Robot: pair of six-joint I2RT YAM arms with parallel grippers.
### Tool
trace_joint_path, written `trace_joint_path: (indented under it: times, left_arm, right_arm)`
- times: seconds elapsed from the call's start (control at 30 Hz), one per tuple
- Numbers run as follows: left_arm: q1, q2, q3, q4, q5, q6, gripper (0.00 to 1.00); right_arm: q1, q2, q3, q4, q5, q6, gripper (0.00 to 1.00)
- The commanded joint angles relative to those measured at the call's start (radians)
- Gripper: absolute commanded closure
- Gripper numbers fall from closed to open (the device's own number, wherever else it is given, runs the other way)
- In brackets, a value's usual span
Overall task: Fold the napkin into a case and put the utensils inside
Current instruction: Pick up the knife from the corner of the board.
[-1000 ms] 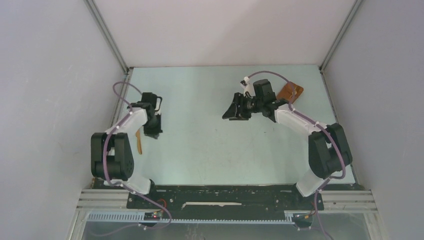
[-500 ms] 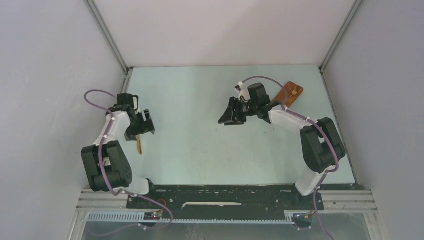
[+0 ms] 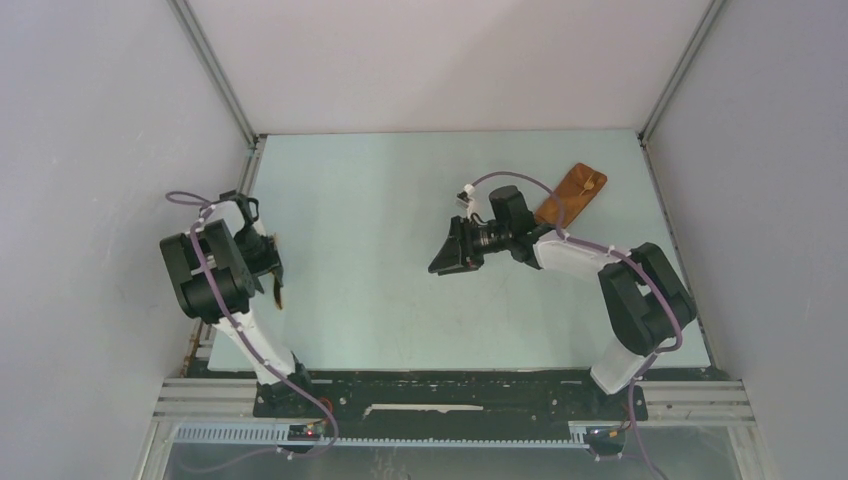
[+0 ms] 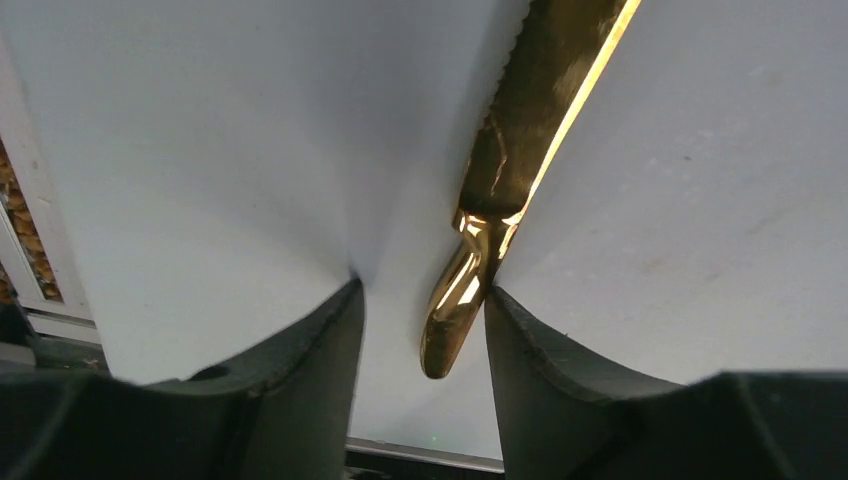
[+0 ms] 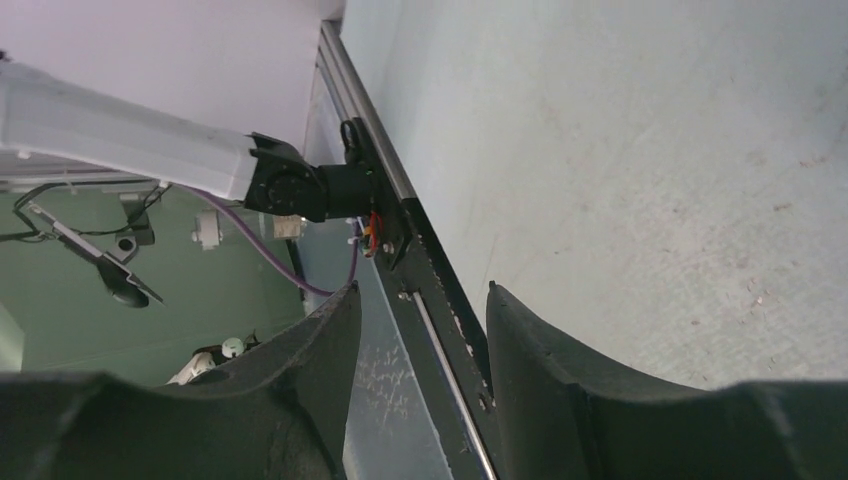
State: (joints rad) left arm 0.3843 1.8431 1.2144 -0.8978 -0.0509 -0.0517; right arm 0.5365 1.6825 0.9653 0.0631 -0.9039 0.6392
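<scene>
From above, we see one rust-orange folded cloth case (image 3: 566, 192) at the far right of the pale green table (image 3: 380, 310). One small light spot shows on it, presumably a button. The right gripper (image 3: 447, 257) hangs mid-table, spread and empty. The left gripper (image 3: 270, 268) stoops over one slim golden metal knife (image 3: 279, 293) at the left edge.

Left wrist: the jaws straddle the knife's handle unclamped, one finger (image 4: 560, 360) against it, lined up for a pick, we judge.

Right wrist: nothing between the fingers.
</scene>
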Motion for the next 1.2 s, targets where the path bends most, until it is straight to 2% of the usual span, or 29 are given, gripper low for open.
trace_joint_path:
  times: [0.0,0.17,0.43,0.53,0.57,0.7,0.77,1.17]
  left_arm:
    - [0.002,0.059,0.056,-0.032,0.012,0.049,0.49]
    - [-0.001,0.088,0.095,-0.039,0.025,0.074,0.49]
    - [-0.060,0.121,0.133,-0.073,-0.028,0.077,0.59]
    - [-0.065,0.123,0.133,-0.078,-0.024,0.080,0.70]
    - [-0.067,0.119,0.130,-0.073,-0.022,0.079,0.85]
    - [-0.094,0.097,0.102,-0.050,-0.008,0.085,0.93]
    - [-0.122,0.069,0.084,-0.033,-0.016,0.071,1.00]
    - [-0.357,-0.185,-0.054,0.052,0.043,-0.091,1.00]
  right_arm:
    - [-0.014,-0.054,-0.004,0.114,-0.052,0.036,0.43]
    - [-0.024,-0.040,-0.011,0.142,-0.067,0.056,0.44]
    - [-0.023,-0.045,-0.012,0.141,-0.064,0.055,0.45]
    - [-0.025,-0.048,-0.011,0.137,-0.061,0.051,0.45]
    - [-0.026,-0.049,-0.012,0.134,-0.059,0.049,0.45]
    - [-0.027,-0.051,-0.012,0.125,-0.046,0.041,0.45]
    - [-0.028,-0.047,-0.011,0.117,-0.033,0.037,0.45]
    - [-0.062,0.051,-0.011,0.135,-0.002,0.054,0.46]
